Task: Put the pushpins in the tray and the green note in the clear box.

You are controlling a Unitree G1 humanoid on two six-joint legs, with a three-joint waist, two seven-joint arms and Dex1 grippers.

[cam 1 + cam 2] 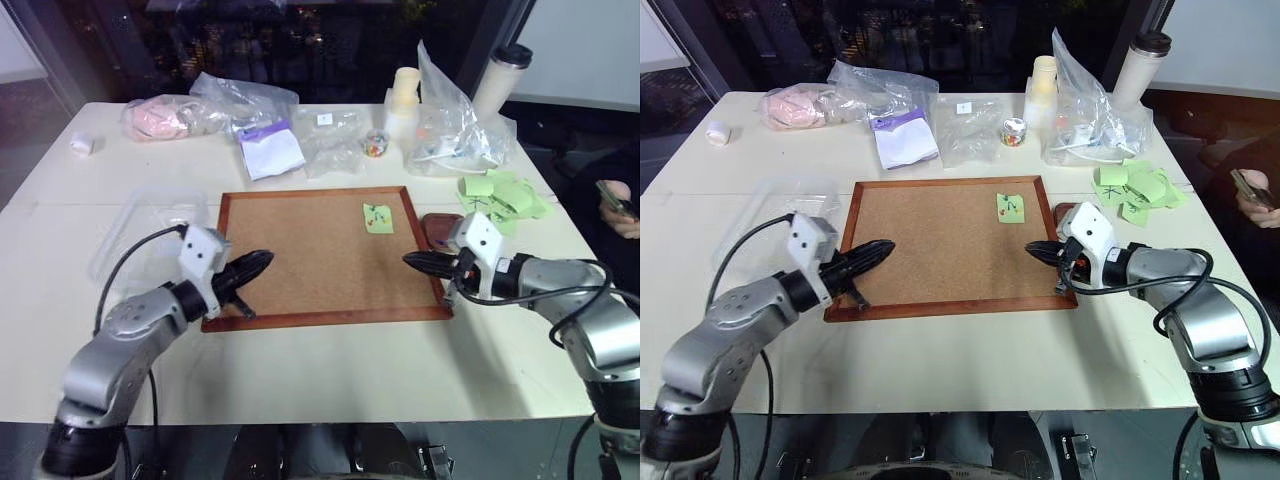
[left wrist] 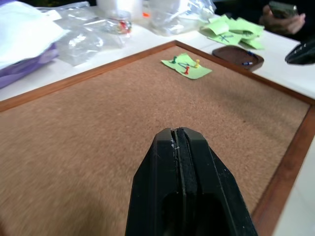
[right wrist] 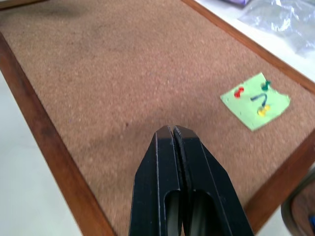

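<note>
A: The green note lies pinned near the far right corner of the cork board, held by three pushpins with red, green and yellow heads. Both tools hang over the board with nothing in them. The left gripper has its fingers pressed together, or nearly so, and the right gripper is fully closed.

B: What is the risk?

A: The pins are tiny, with slick plastic heads. Blunt black fingers could slip off a head, or flick a pin onto the table. Pulling at a slant could also tear the thin paper, or lift and crease it while other pins hold it down.

B: And where do they go?

A: The tray sits just beside the board's right edge, a dark wood-like dish with a low rim; one small blue-headed pin seems to lie in it already. A dropped pin could bounce over that rim. The clear box is on the opposite side, left of the board; it is see-through and hard to make out, so the light note could miss it.
</note>
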